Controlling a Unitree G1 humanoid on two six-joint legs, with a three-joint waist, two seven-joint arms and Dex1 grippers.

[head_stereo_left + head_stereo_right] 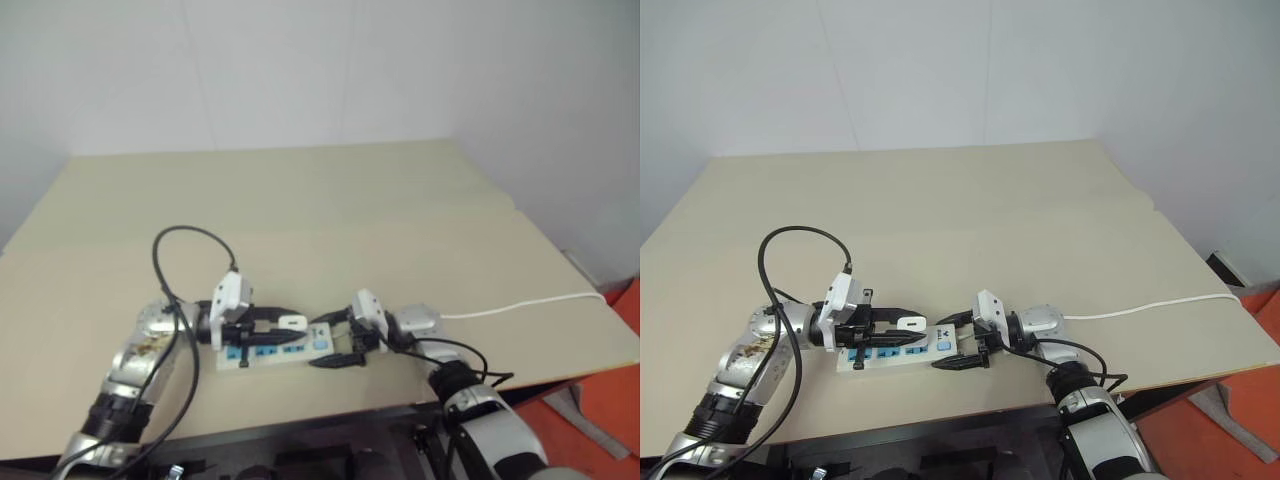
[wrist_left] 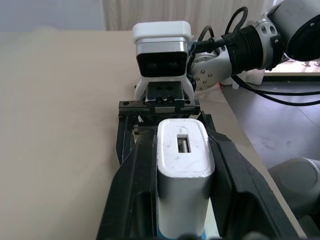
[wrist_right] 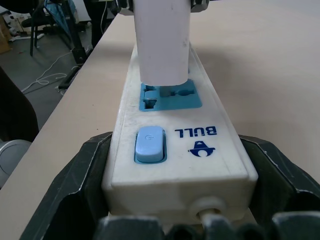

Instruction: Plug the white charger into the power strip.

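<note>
The power strip [image 1: 262, 357] lies flat near the table's front edge, a long white bar with blue socket faces and a blue switch [image 3: 149, 144] at its right end. My right gripper [image 1: 331, 342] is shut on that end, one black finger [image 3: 75, 185] on each side of the strip [image 3: 180, 155]. My left gripper [image 1: 295, 325] points right over the strip and is shut on the white charger [image 2: 182, 165]. The charger [image 3: 162, 45] stands upright with its lower end on the blue socket beside the switch. Its prongs are hidden.
The strip's thin white cord [image 1: 520, 305] runs right to the table's edge. A black cable [image 1: 190, 235] loops up from my left arm. The beige table [image 1: 350, 220] stretches far behind the strip, and its front edge is close below it.
</note>
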